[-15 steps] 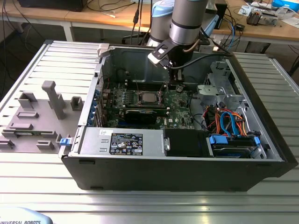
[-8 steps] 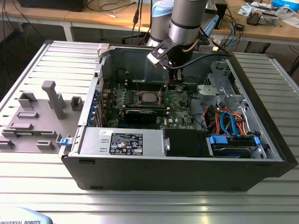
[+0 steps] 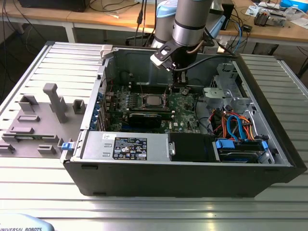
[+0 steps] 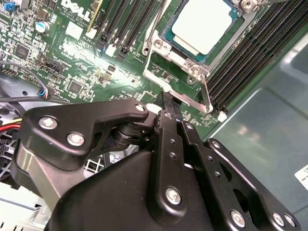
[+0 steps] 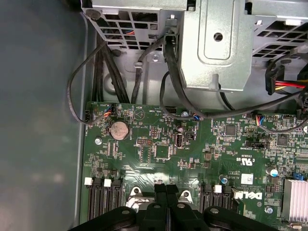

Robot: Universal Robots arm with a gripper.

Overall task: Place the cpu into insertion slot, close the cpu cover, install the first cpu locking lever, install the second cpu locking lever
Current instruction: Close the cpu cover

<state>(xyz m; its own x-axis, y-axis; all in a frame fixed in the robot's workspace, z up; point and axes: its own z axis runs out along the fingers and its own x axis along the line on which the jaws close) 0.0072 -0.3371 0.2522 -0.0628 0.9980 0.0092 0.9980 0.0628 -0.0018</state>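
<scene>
The computer case (image 3: 168, 179) lies open on its side on the slatted metal table (image 3: 144, 211), and the arm reaches down into it from above. Inside the case sit the green motherboard (image 3: 185, 108), a long black graphics card (image 3: 144, 119), a power supply (image 3: 126, 145) along the near wall and, towards the exterior view's right, a drive bay with blue and orange cables (image 3: 235, 124). Grey plastic fixtures (image 3: 54, 102) stand on the table outside the case, on the exterior view's left.

The cpu (image 4: 204, 24) lies flat in the insertion slot (image 3: 143, 100), its silver top facing up, between banks of black memory slots (image 4: 250, 53). The cpu cover (image 4: 153, 61) is not down over it. The cover stands tilted up from the socket's edge, and the board shows through its window. A thin locking lever (image 4: 205, 94) rises beside the cover, free of the board.

The gripper (image 4: 167, 98) hangs low over the motherboard with its tips near the cover's raised edge. In the first wrist view its two black fingers (image 5: 160, 190) are drawn together with barely a line between them. They are holding nothing. That view also shows a coin cell battery (image 5: 119, 130) on the board and a metal drive cage (image 5: 216, 43) with black cables running under it
</scene>
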